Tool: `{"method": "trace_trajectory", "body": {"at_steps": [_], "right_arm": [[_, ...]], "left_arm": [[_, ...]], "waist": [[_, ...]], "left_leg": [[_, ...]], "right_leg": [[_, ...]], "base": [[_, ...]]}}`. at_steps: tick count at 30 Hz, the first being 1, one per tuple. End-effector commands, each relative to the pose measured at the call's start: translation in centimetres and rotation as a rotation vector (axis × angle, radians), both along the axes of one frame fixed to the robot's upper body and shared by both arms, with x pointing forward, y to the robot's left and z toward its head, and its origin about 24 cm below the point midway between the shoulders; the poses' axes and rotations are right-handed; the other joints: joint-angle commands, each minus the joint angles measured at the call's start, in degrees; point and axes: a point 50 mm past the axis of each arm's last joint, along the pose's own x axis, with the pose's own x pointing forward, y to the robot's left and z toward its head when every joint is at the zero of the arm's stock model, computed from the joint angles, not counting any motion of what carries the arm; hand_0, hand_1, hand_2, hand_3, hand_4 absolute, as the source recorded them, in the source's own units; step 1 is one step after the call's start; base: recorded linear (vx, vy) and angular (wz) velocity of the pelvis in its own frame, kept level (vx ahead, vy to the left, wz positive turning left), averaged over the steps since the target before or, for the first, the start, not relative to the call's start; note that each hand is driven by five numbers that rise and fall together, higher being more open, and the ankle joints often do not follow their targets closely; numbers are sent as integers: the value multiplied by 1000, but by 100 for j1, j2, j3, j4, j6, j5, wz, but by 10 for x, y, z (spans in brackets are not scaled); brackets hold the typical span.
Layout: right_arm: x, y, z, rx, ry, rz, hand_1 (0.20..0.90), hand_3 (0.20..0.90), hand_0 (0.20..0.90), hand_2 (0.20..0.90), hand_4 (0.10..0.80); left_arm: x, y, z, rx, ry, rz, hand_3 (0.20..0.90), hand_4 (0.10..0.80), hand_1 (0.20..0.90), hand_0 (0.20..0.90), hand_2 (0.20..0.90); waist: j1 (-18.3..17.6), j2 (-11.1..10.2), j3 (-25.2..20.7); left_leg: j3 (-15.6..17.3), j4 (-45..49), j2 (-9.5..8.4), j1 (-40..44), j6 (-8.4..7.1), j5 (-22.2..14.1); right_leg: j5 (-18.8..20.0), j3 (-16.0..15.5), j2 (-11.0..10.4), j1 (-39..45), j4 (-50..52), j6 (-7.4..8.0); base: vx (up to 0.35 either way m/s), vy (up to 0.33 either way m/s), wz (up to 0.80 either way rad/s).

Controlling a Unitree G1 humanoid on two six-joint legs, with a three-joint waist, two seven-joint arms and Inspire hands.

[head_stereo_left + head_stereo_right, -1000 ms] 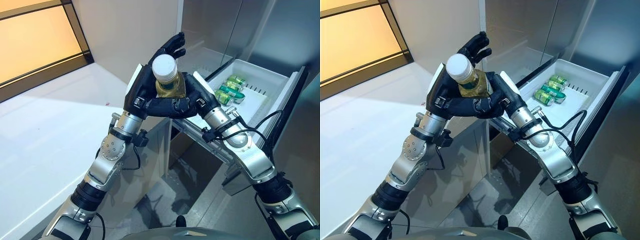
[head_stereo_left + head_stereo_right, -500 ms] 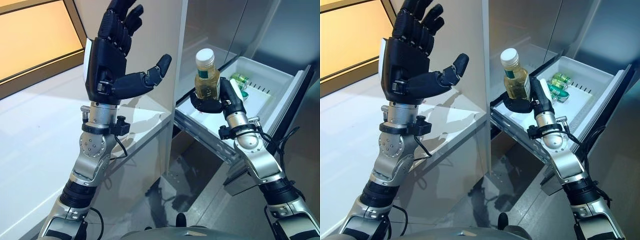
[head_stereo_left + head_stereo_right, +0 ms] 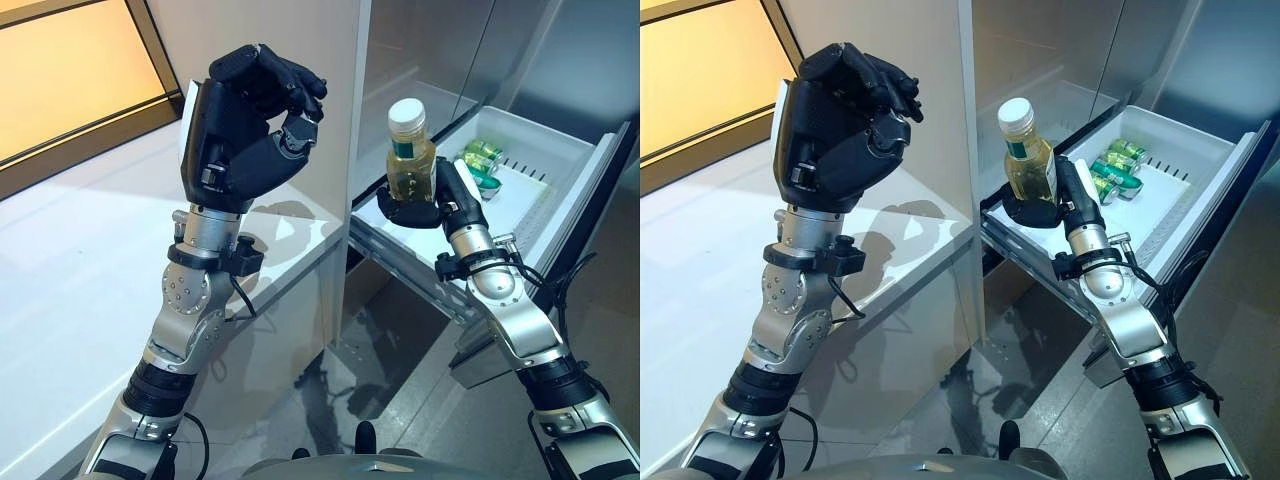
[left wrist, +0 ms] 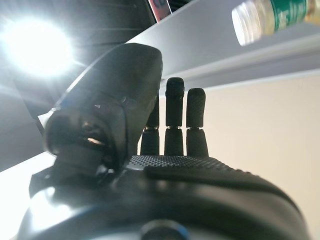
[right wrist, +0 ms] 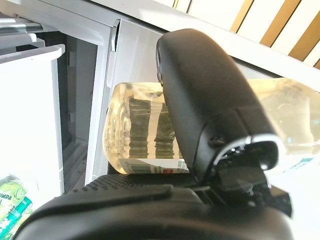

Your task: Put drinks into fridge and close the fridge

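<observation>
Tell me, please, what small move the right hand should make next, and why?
Probably carry the bottle farther over the open drawer and lower it beside the cans. The right hand holds it upright at the drawer's near edge, not yet inside.

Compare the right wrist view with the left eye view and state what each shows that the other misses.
Only the right wrist view shows the thumb pressed across the bottle's ribbed base from close up. Of these two, only the left eye view shows the left hand raised with curled fingers and holding nothing, the bottle's white cap, and the whole open fridge drawer. Both show the right hand holding the bottle, and green cans in the drawer.
</observation>
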Motion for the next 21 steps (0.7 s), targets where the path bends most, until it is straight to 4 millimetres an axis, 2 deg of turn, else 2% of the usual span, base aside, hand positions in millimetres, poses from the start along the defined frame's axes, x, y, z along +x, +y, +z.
{"method": "trace_trajectory", "body": {"at_steps": [1, 5, 10, 13, 18, 21], "right_arm": [[-7, -6, 101, 71, -523, -42, 300, 200, 300, 300, 100], [3, -24, 101, 53, -510, -157, 300, 200, 300, 300, 100], [15, -54, 104, 26, -478, -312, 300, 200, 300, 300, 100], [25, -73, 112, 25, -450, -383, 300, 200, 300, 300, 100], [38, -103, 120, -76, -403, -491, 300, 200, 300, 300, 100], [45, -121, 124, -168, -360, -549, 300, 200, 300, 300, 100]], "left_arm": [[-4, -5, -1, -56, 23, -254, 900, 800, 900, 900, 900], [-2, -10, -19, -117, 170, -448, 900, 800, 900, 900, 900], [-11, -32, -55, -155, 406, -768, 900, 800, 900, 900, 900], [-22, -50, -86, -105, 589, -941, 900, 800, 900, 900, 900], [-43, -64, -132, 22, 806, -1037, 900, 800, 900, 900, 900], [-47, -59, -161, 142, 947, -960, 900, 800, 900, 900, 900]], "waist": [[113, -278, -673], [160, -277, -641], [275, -278, -594], [335, -258, -540], [405, -169, -429], [435, -96, -346]], "left_leg": [[-108, 3, -95, -349, -18, 35], [-120, 3, -86, -341, -26, 36], [-154, 3, -59, -349, -48, 42], [-183, 3, -53, -361, -57, 56], [-210, 3, -46, -387, -58, 83], [-218, 8, -34, -382, -74, 55]], "right_leg": [[-303, 37, -156, 391, 24, 412], [-304, 25, -146, 403, 24, 394], [-309, -76, -160, 430, 24, 369], [-308, -147, -172, 435, 24, 363], [-301, -221, -195, 417, 24, 367], [-328, -252, -193, 420, 24, 384]], "base": [[0, 0, 0], [0, 0, 0], [7, -9, 6], [9, -11, 15], [1, 1, 14], [-2, 0, 18]]}}
